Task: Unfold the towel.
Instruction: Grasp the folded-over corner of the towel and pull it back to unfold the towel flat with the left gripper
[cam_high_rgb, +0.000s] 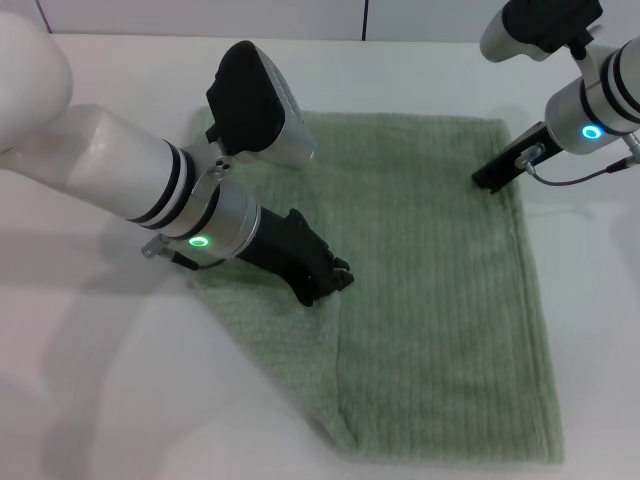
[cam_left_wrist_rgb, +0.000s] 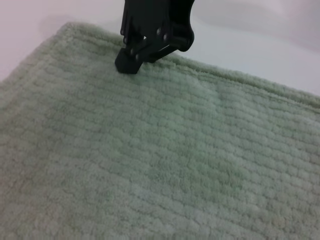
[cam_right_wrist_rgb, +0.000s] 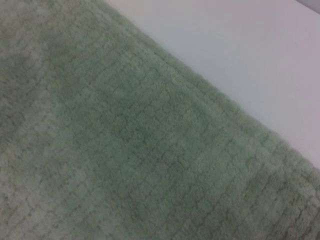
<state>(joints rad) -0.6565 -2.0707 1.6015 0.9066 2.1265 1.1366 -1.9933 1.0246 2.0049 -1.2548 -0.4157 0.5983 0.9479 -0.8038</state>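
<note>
The pale green towel (cam_high_rgb: 440, 300) lies spread on the white table, with a second layer folded over its near-left part; that layer's hem runs down from the left gripper. My left gripper (cam_high_rgb: 326, 282) rests low on the towel at the top of that folded edge. My right gripper (cam_high_rgb: 492, 180) is shut, its tip pressed on the towel just inside the far-right hem. It also shows in the left wrist view (cam_left_wrist_rgb: 131, 61), near the towel's corner. The right wrist view shows only towel (cam_right_wrist_rgb: 125, 150) and table.
The white table (cam_high_rgb: 100, 400) surrounds the towel, with bare surface to the left, to the right (cam_high_rgb: 600, 300) and beyond the far edge. The left forearm and its wrist camera (cam_high_rgb: 260, 100) hang over the towel's far-left part.
</note>
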